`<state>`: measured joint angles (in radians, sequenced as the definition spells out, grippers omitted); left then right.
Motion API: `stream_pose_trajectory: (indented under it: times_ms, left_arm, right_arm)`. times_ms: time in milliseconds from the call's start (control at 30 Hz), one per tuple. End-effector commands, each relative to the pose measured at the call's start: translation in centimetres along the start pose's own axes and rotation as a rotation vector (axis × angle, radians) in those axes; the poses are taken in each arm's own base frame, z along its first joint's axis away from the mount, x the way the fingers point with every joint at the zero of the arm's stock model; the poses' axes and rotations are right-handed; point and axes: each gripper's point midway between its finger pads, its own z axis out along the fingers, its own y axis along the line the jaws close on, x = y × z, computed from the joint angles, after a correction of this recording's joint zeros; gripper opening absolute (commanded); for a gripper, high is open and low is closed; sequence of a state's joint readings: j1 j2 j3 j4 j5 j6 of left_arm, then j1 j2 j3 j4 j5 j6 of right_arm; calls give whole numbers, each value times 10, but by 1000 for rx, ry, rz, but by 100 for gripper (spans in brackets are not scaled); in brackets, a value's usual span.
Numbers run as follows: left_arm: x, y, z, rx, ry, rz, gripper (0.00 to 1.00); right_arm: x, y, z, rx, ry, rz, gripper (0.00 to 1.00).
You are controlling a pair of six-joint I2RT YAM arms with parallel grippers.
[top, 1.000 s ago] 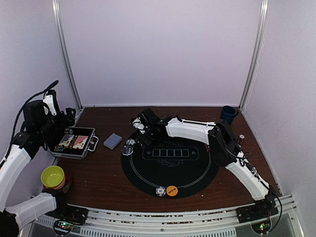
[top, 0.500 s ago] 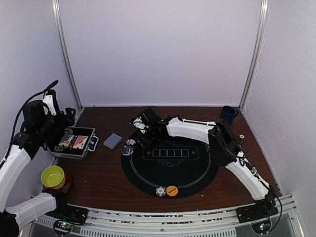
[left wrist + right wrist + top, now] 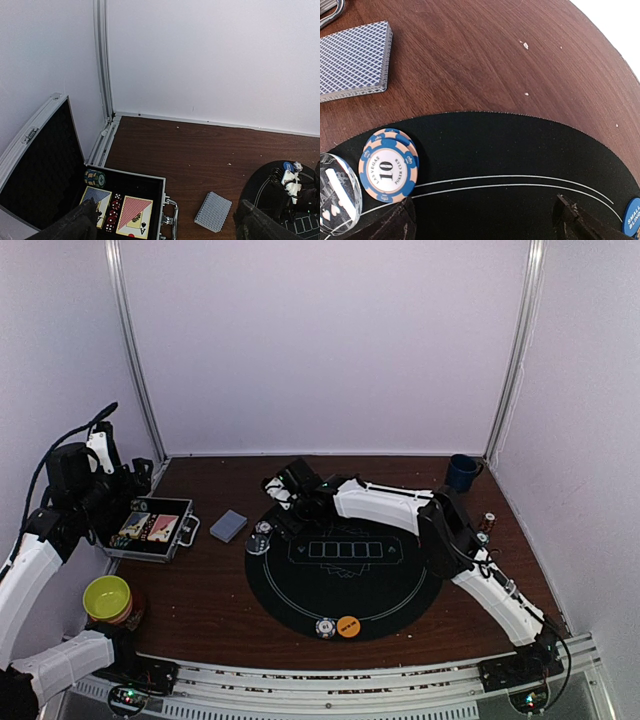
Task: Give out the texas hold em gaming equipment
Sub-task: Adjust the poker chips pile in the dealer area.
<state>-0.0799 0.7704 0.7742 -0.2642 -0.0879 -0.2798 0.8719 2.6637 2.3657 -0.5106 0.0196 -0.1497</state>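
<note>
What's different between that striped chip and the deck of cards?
The chip is round, the deck rectangular. The chip lies on the black mat, the deck on the table beside it. The chip is blue and peach, marked 10; the deck's back is finely blue-patterned. Both lie flat.

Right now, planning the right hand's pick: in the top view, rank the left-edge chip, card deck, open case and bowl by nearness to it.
1. Chip, at left edge of mat.
2. Card deck, further left.
3. Open case, far left.
4. Bowl, near-left corner.
</note>
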Motion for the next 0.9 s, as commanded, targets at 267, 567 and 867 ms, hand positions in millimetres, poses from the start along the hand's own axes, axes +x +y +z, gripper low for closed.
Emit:
stream_pose_trajectory:
  times_ms: [267,567,867]
  left_arm:
    - [-13,-2,-4,14,-42,-9,98]
    - [-13,-1,-4,12,-43,-10,98]
    - [-13,-1,-4,12,-44,-10,98]
  right_arm:
    - [23,10,17,0,64,-2,96]
    - [25,12,21,11,68,-3,97]
    - [26,10,24,23,68,1,97]
